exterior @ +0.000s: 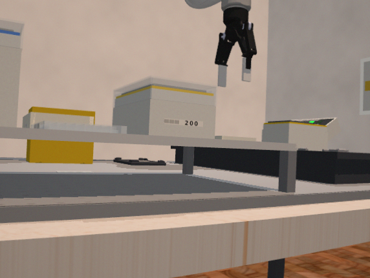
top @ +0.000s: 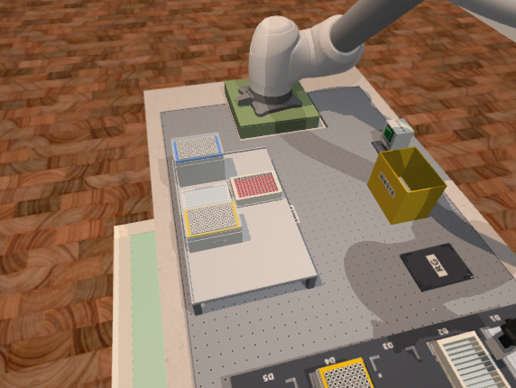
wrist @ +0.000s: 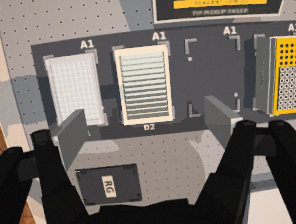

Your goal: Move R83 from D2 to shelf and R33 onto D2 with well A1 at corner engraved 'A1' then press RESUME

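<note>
The reservoir [wrist: 145, 83] sits in deck position D2, inside the corner brackets, between the 96-well plate [wrist: 74, 88] at D1 and the vacant D3. It is judged a rigid, light plastic tray, but it is open and holds liquid; keep it level and avoid jerks. Take hold across the two long side walls at mid-length, low on the walls. The end effector [wrist: 148, 127] is open, holds nothing, and hangs high above the bench [top: 343, 217], short of D2.

Counts:
- Reservoirs on the deck: one.
- Well plates on the deck: one.
- Tip racks on the deck: one [wrist: 283, 75].
- Items on the shelf [top: 271, 253]: four visible; which is R33 cannot be told.
</note>
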Available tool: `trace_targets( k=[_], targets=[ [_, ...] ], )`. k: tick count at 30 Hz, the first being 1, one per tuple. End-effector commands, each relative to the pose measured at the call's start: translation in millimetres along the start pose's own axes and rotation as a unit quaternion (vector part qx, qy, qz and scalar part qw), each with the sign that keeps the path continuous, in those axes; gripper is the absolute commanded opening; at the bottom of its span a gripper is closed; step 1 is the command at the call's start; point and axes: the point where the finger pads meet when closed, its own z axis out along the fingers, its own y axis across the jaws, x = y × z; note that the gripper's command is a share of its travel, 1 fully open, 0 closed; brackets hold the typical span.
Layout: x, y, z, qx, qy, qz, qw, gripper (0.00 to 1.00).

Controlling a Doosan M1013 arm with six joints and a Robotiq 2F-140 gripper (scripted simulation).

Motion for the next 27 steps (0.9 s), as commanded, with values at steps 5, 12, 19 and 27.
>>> trace_targets(
  k=[5, 12, 19, 27],
  targets=[
    [0, 0, 11.4, 0.000, 0.000, 0.000, 1.000, 0.77],
    [0, 0, 21.4, 0.000, 0.000, 0.000, 1.000, 0.77],
    [0, 0, 31.4, 0.000, 0.000, 0.000, 1.000, 0.77],
    [0, 0, 44.7, 0.000, 0.000, 0.000, 1.000, 0.77]
  ],
)
